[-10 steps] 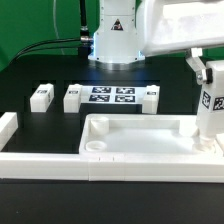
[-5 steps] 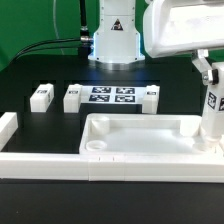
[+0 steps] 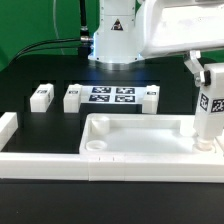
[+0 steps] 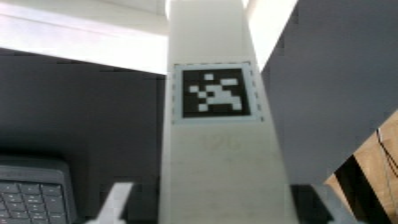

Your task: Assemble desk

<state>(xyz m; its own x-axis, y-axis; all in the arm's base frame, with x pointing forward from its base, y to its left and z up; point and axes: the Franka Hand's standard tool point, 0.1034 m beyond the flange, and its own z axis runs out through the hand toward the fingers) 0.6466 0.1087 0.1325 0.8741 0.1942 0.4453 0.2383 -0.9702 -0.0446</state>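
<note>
Black table (image 3: 45, 125), green backdrop (image 3: 25, 25), pretty plain setup. The fingers (image 4: 119, 205) are clamped on a white leg (image 3: 208, 105), one on each side, holding it upright with its tag showing. It sits at the desk top's (image 3: 130, 135) corner on the exterior view's right, though I can't tell if it's seated. Three spare legs (image 3: 41, 95) lie around the marker board (image 3: 111, 96).

Single arm (image 3: 178, 28) rises from base at rear, big white link crossing top of exterior view's right. Wrist points down at a tilt. Gripper (image 3: 203, 72) tilted, jaws part-way closed, clamped on upper end of upright leg (image 3: 208, 108). Wrist view: both fingers (image 4: 121, 205) flank leg, tight against its sides.
</note>
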